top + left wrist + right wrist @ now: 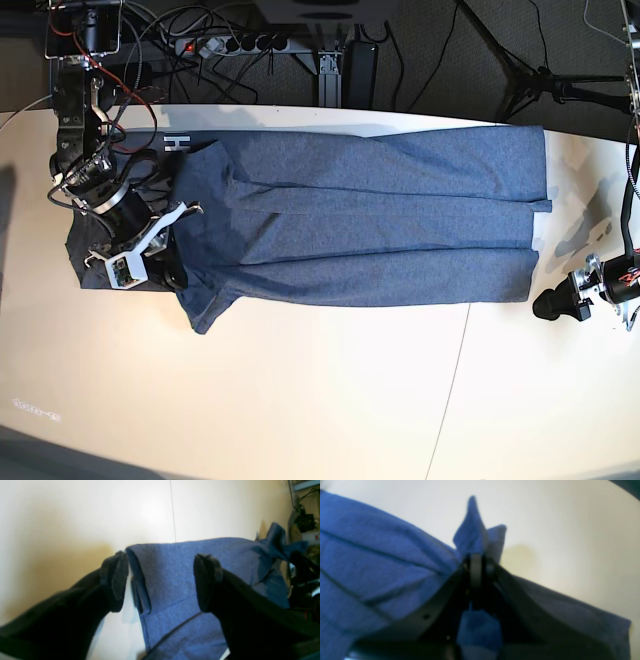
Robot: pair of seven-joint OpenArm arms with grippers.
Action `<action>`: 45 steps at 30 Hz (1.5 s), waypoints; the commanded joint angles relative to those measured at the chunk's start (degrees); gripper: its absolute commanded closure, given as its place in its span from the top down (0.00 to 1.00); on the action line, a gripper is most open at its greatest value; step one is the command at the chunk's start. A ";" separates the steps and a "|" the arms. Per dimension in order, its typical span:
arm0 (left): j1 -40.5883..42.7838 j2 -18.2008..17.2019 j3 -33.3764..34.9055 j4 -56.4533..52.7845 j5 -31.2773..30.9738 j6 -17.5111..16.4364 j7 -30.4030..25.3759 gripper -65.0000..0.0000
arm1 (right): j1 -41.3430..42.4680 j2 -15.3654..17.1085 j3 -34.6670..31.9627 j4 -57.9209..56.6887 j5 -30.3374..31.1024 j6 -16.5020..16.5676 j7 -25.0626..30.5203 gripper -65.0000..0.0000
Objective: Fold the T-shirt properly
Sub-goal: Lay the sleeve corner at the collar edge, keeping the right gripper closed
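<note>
The T-shirt [370, 230] lay stretched lengthwise across the far half of the pale tabletop [320, 400], folded into a long blue-grey band with several creases running along it. Its straight hem end sat toward the base view's right, and its bunched collar and sleeve end toward that view's left, where a scrap of white lettering [177, 143] showed at the far edge. The right tool [172, 262] was at that bunched end, its fingers pressed together and pinching a tuft of the cloth; in the right wrist view the blue fabric [477, 537] rose in a peak straight out of the closed tips, with more cloth draped on either side (that picture was blurred, so finer detail could not be made out). A sleeve corner [205, 315] hung out toward the near side just beside that tool. The left tool [560, 300] lay near the hem end, just off the near corner of the shirt, with its fingers spread wide. In the left wrist view the rolled corner edge [140, 585] stood between the two dark pads [120, 580], close beside one of them, and neither pad was closed on it. Cables and a power strip [230, 43] lay on the dark floor beyond the tabletop.
</note>
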 commanded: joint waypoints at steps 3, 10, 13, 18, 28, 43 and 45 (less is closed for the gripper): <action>-1.38 -0.81 -0.44 0.79 -1.29 -1.89 -0.59 0.68 | -2.23 0.81 1.70 4.11 1.68 1.44 1.25 0.00; -1.38 -0.70 -0.44 0.79 -1.29 -1.89 -0.46 0.68 | -6.78 0.79 1.86 7.96 1.68 1.44 1.27 0.00; -1.38 -0.72 -0.44 0.79 -1.27 -1.89 -0.37 0.68 | -8.37 0.79 1.86 9.03 1.66 1.44 1.25 0.00; -1.38 -0.72 -0.44 0.79 -1.31 -1.89 -0.37 0.68 | -10.67 0.76 1.86 9.49 1.66 1.44 1.25 0.00; -1.38 -0.74 -0.44 0.79 -1.68 -1.89 -0.15 0.68 | -13.27 0.48 1.84 9.42 1.64 1.44 0.63 0.00; -1.38 -2.99 -0.44 0.79 -2.27 -1.89 -0.17 0.68 | -15.13 0.46 1.84 9.35 2.78 1.42 0.39 0.50; -1.38 -3.78 -0.44 0.79 -3.89 -1.89 0.94 0.68 | -15.13 0.48 1.84 9.35 3.26 1.42 0.37 0.70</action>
